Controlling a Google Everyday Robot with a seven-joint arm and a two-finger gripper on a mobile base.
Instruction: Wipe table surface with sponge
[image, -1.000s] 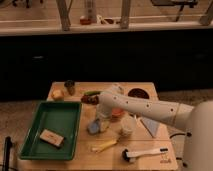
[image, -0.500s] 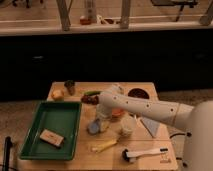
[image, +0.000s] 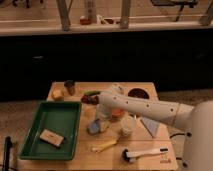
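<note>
The pale-brown wooden table surface (image: 80, 160) fills the lower middle of the camera view. The sponge (image: 95, 126), pale blue with a cream part, lies on it just right of the green tray. My white arm reaches in from the right. The gripper (image: 101, 117) points down right above the sponge, at or very near its top. The wrist hides the contact between them.
A green tray (image: 35, 145) at the left holds a tan block (image: 51, 137). A white cup (image: 128, 125), a blue-grey triangular cloth (image: 150, 126), a yellow object (image: 105, 146) and a white brush (image: 145, 152) lie near the front. A dark bowl (image: 138, 93) and a small cup (image: 70, 87) stand at the back.
</note>
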